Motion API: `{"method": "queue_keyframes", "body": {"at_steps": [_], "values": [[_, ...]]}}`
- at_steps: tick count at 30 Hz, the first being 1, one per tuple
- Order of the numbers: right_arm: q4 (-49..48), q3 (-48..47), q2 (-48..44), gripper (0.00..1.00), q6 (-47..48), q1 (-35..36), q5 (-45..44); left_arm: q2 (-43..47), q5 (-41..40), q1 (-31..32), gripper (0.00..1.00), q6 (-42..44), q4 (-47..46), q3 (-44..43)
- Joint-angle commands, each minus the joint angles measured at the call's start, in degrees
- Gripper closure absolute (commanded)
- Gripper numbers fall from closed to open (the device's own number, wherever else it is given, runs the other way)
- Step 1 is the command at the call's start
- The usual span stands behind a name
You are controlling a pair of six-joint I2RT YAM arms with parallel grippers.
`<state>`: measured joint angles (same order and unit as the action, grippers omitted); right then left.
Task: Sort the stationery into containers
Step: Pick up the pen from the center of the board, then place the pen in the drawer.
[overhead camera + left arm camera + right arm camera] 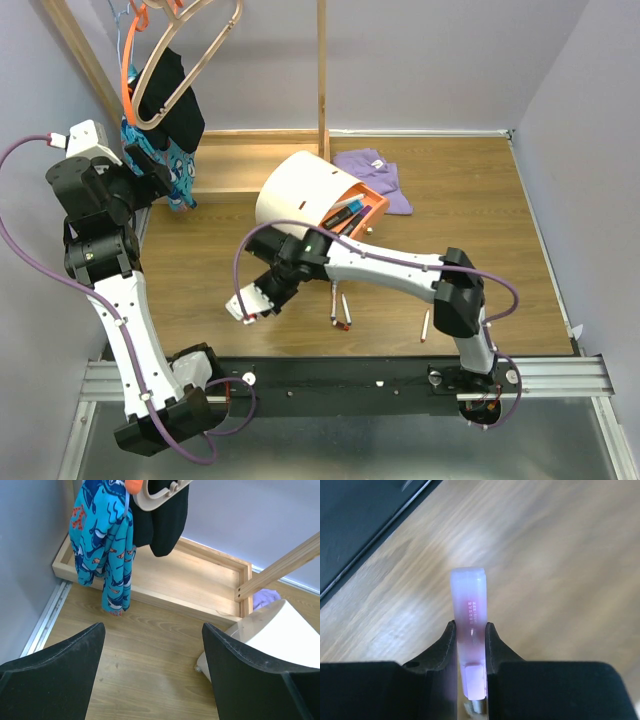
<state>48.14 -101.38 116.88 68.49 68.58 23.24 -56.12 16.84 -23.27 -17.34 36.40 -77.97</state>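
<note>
The cream-white drum container [300, 190] lies tilted at the table's middle back, its orange drawer [368, 210] open with several markers inside. My right gripper [258, 300] reaches left across the table and is shut on a pale pink marker [469, 605], held just above the wood [243, 308]. Two thin pens [334, 302] [347, 313] lie side by side in front of the drum, and another white pen [425, 325] lies to their right. My left gripper [152, 675] is open and empty, raised at the far left [150, 165]; the drum's edge [280, 635] shows beside its right finger.
A wooden tray [240, 160] with an upright post [323, 70] stands at the back left. A blue garment [102, 540] and black clothes [170, 95] hang on hangers above it. A purple cloth [378, 172] lies behind the drum. A black rail [350, 385] runs along the near edge.
</note>
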Motion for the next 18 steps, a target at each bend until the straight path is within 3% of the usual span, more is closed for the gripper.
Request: {"method": "queue_keyframes", "body": {"at_steps": [1,5,8,12,14,18], "values": [[-1.64,-8.99,-7.62,0.94,-15.00,-3.08,8.74,-0.74,1.88,-0.38,0.12,0.73,-2.12,-2.97],[-7.51,-14.36,-11.93,0.95,-28.03,-6.43,12.09,-1.80,2.93,-0.38,0.12,0.21,-3.44,-2.89],[-14.27,-13.32,-17.37,0.95,-35.25,-9.15,9.29,-2.68,3.99,-0.38,0.13,-0.93,-4.67,-2.27],[-16.15,-10.15,-21.87,0.95,-35.44,-13.11,0.07,-4.08,10.47,-0.29,0.13,-2.08,-6.87,-0.69],[-12.66,-10.76,-22.13,0.95,-34.65,-17.14,-0.74,-4.61,15.31,-0.38,0.13,-3.13,-8.27,-0.08],[-9.56,-8.32,-23.97,0.95,-32.02,-23.74,2.14,-4.00,17.35,-0.29,0.13,-4.10,-11.09,2.03]]}}
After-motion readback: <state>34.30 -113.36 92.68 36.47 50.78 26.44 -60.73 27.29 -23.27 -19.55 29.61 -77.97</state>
